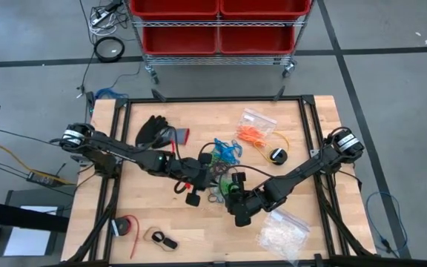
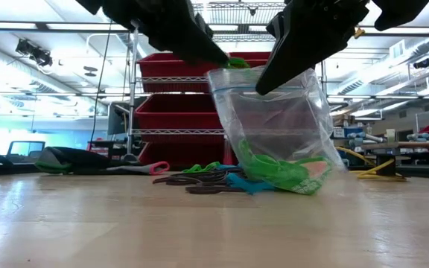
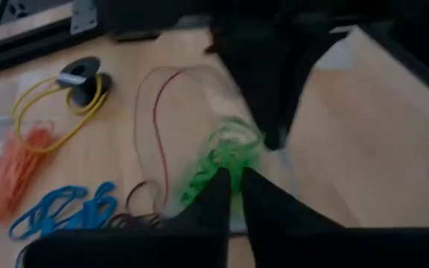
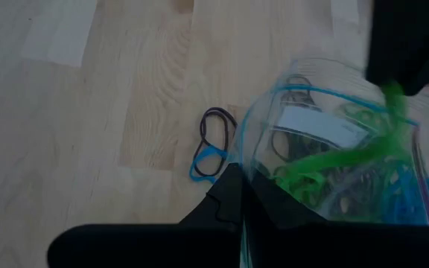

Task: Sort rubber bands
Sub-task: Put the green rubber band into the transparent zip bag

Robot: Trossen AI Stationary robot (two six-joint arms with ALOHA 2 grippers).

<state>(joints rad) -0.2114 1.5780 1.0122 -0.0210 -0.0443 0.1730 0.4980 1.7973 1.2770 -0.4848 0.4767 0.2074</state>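
Two grippers, high view: we are seeing the left gripper (image 1: 212, 178) and the right gripper (image 1: 237, 202) meeting near the table's middle, close together because one is feeding the bag that the other is holding.
Loose piles, high view: blue rubber bands (image 1: 224, 152) are lying at 12 o'clock from the grippers and orange rubber bands (image 1: 252, 135) at 1 o'clock, each colour apart from the others, as sorting calls for.
Bystanders, high view: a black glove (image 1: 153, 132) is resting at 10 o'clock and a bag of whitish pieces (image 1: 282, 233) at 5 o'clock, both clear of the work.
Bag, low view: the right gripper is pinching the rim of the clear bag (image 2: 274, 119) with its jaws together on the plastic, keeping the bag upright and its mouth open.
Contents, low view: green rubber bands (image 2: 274, 167) are gathering at the bag's bottom; dark rubber bands (image 2: 199, 180) are lying on the wood at its 9 o'clock.
Delivery, left wrist view: the left jaws are standing nearly together, directly above the green heap.
Held band, right wrist view: a green rubber band (image 4: 348, 152) is hanging from the left gripper into the bag, so we are judging the jaws clamped on it, ready to drop it.
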